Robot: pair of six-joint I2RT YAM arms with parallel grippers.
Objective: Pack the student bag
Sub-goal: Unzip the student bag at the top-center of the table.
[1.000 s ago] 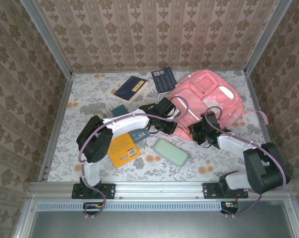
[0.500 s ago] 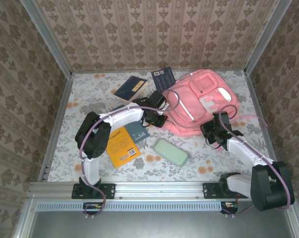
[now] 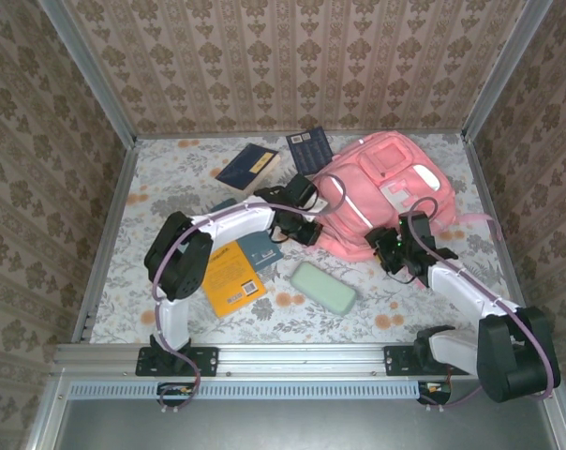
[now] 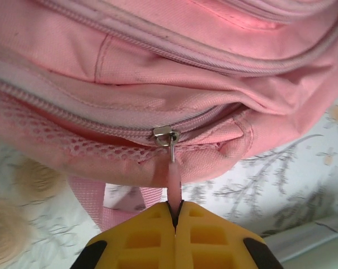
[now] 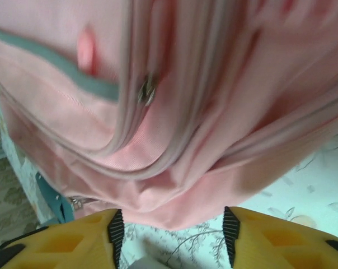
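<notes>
We are looking down on the flowered table (image 3: 171, 187) from above its front edge. A yellow book (image 3: 231, 281) is lying near the left arm's (image 3: 229, 225) base, and a teal book (image 3: 261, 249) is touching its far right corner. The arm is crossing over a teal thing behind them and hiding most of it. Farther back, a dark blue book (image 3: 248, 166) and a navy book (image 3: 310, 150) are lying side by side, the navy one just beside the bag. A pale green case (image 3: 323, 286) is sitting near the middle, between the two grippers.

The left gripper (image 3: 305, 230) is covering the bag's left edge. In its wrist view, the left gripper (image 4: 175, 208) is holding its jaws pressed together on the pink zipper pull (image 4: 173, 174).

The student bag (image 3: 386, 192) is lying flat at the far right of the table, pockets facing up. Its long axis is appearing to run diagonally from near left to far right. A strap (image 3: 480, 220) is trailing off to its right.

The right gripper (image 3: 388, 251) is sitting at the bag's near edge. Its wrist view is blurring badly, but the right gripper (image 5: 172, 235) is showing its jaws standing apart, with pink fabric just beyond them.
</notes>
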